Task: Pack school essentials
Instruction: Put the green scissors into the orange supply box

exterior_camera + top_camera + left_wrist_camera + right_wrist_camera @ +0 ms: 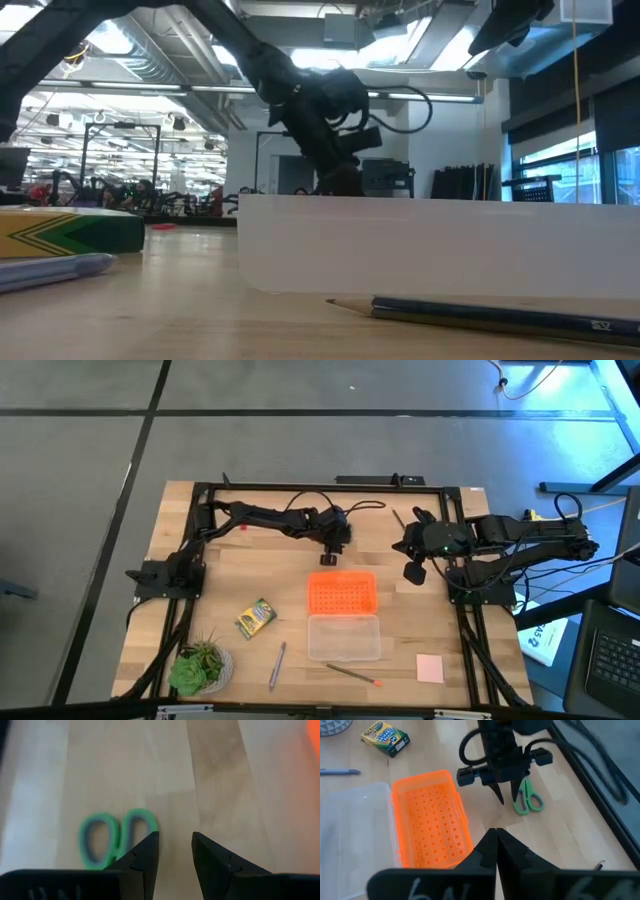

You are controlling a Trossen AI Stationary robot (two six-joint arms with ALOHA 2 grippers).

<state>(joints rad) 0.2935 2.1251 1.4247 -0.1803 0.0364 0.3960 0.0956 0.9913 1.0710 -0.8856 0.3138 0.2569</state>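
- We hover our left gripper [502, 795] just above the green-handled scissors [527, 800], which lie flat on the pale wooden table [250, 575] beside the open orange perforated case lid [342, 592] — fingers spread a little, pinching nothing, apparently lining up a grasp.
- Our right gripper [496, 845] waits on the far side of the orange lid from the crayon box, fingers pressed together, holding nothing — parked clear, we judge, so the left arm has room.
- The clear plastic case tray [343, 637] sits touching the orange lid, hinged open and showing no contents yet.
- Scattered around the lid and tray, well apart from each other: the yellow-green crayon box [256, 618], the greyish-purple pen [277, 665], a thin pencil with an orange tip [352, 674] and the pink square note pad [430, 668].
- A small green potted plant [201, 667] stands near the crayon box.
- Nothing appears packed; the scissors look to be first.
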